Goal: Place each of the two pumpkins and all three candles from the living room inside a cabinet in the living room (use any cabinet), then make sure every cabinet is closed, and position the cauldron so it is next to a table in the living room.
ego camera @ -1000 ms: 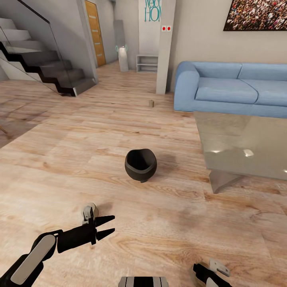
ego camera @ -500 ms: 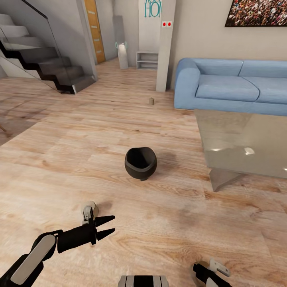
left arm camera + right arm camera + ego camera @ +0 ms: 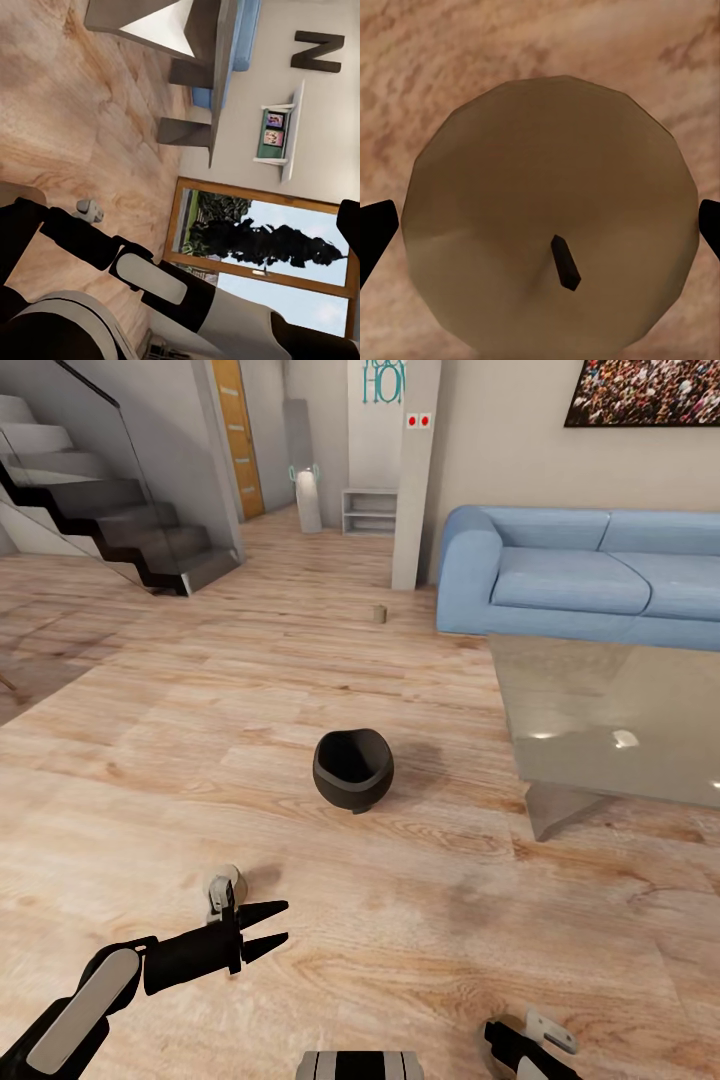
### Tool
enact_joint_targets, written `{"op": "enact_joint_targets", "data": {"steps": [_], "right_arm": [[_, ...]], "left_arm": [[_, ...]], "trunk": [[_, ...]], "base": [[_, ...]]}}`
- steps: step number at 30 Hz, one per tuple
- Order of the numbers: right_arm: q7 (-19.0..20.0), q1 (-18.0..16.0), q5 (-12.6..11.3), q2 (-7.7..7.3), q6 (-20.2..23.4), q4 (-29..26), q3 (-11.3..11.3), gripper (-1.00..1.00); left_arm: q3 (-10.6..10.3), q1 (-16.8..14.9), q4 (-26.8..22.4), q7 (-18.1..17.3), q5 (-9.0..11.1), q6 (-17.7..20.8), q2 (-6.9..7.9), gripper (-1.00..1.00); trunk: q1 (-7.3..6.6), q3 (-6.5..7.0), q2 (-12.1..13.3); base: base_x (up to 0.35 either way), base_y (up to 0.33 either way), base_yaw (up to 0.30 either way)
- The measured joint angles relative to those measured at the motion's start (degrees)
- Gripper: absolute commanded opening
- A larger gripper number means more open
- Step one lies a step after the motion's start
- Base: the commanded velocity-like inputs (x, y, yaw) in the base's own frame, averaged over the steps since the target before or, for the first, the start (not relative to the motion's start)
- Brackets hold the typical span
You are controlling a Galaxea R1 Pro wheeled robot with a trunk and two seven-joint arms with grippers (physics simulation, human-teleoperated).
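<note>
Right wrist view: the right gripper (image 3: pixel 540 225) is sitting wide around a candle (image 3: pixel 547 214), not squeezing. The cauldron (image 3: pixel 353 769) is waiting apart from the table (image 3: pixel 610 710). The left gripper (image 3: pixel 268 925) is sitting open.

Place: a home living room is showing
Seating: blue sofa (image 3: pixel 590 580) is standing behind a glass coffee table (image 3: pixel 610 720)
Surroundings: staircase (image 3: pixel 100 520) is rising over wood floor (image 3: pixel 200 690)

Right claw (image 3: pixel 520 1050) cut by head-view bottom edge — grip state unreadable; distant candle (image 3: pixel 380 615) too small for wick detail.
</note>
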Motion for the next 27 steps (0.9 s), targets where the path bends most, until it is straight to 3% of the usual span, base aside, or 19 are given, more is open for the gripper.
{"op": "enact_joint_targets", "data": {"steps": [27], "right_arm": [[0.00,0.00,-0.03,0.00,-0.01,0.01,0.03,-1.00]], "left_arm": [[0.80,0.00,0.26,0.00,0.00,-0.09,-0.14,1.00]], "trunk": [[0.00,0.00,0.00]], "base": [[0.000,0.000,0.000]]}}
